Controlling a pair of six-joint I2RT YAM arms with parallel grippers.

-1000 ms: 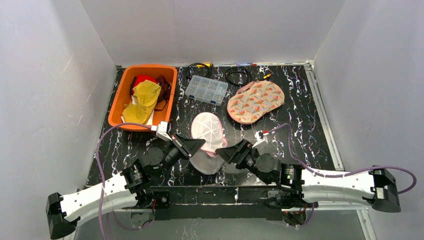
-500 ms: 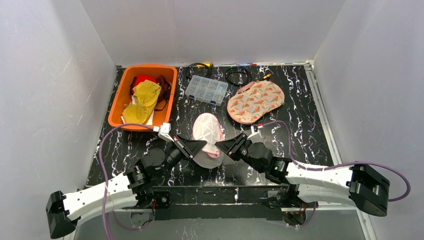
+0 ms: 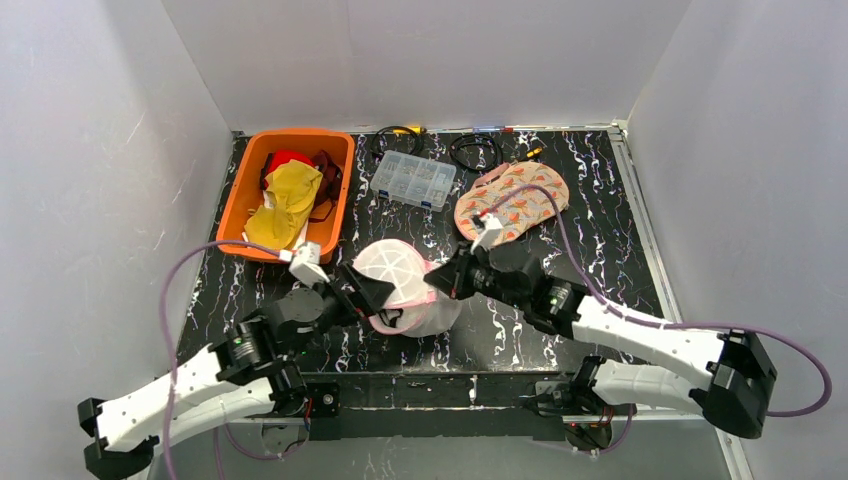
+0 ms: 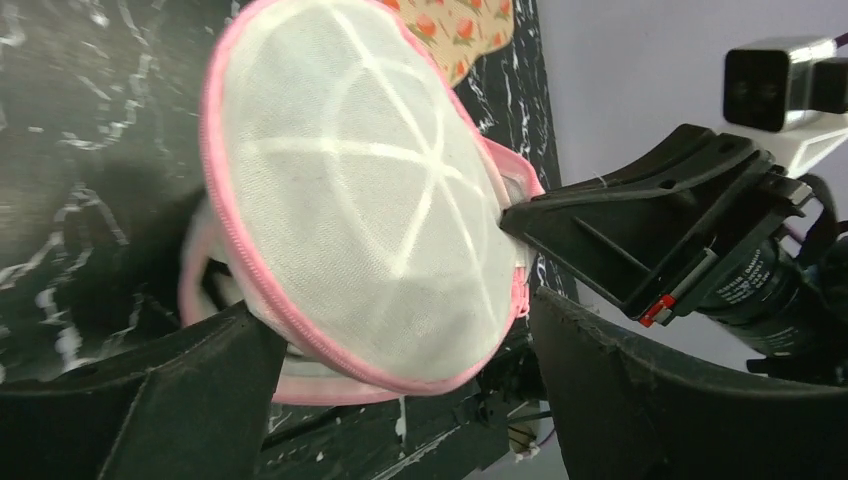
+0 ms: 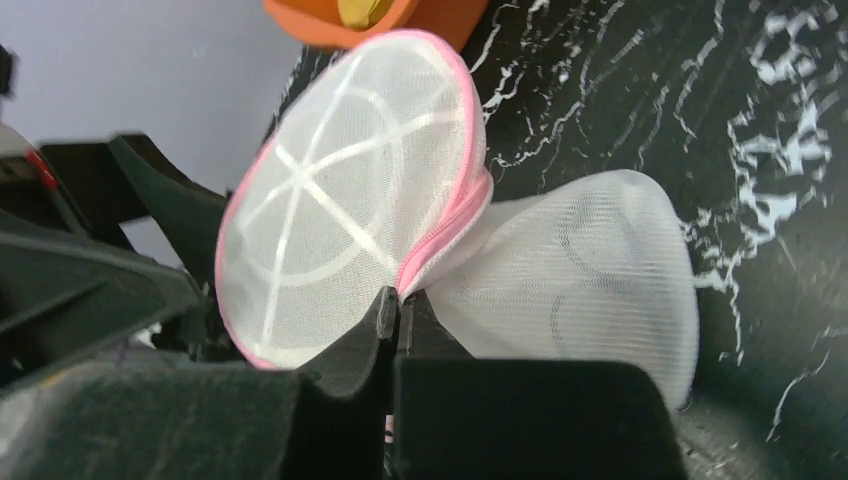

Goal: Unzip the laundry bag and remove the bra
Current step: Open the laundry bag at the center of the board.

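Observation:
The laundry bag is a white mesh dome with pink zipper trim, lifted off the table between both arms. Its two halves gape apart like a clam, the domed half up and the softer half hanging. My right gripper is shut on the pink zipper edge where the halves meet. My left gripper stands wide open, one finger either side of the dome, not pressing it. The bra is mostly hidden; only a black strap shows in the open mouth between the halves.
An orange bin of clothes stands at the back left. A clear compartment box, a patterned oven mitt and coiled cables lie behind the bag. White walls close in on three sides.
My left gripper let go of the bag and opened wide. My right gripper shut on the zipper edge and moved back and up, and the bag's halves spread apart.

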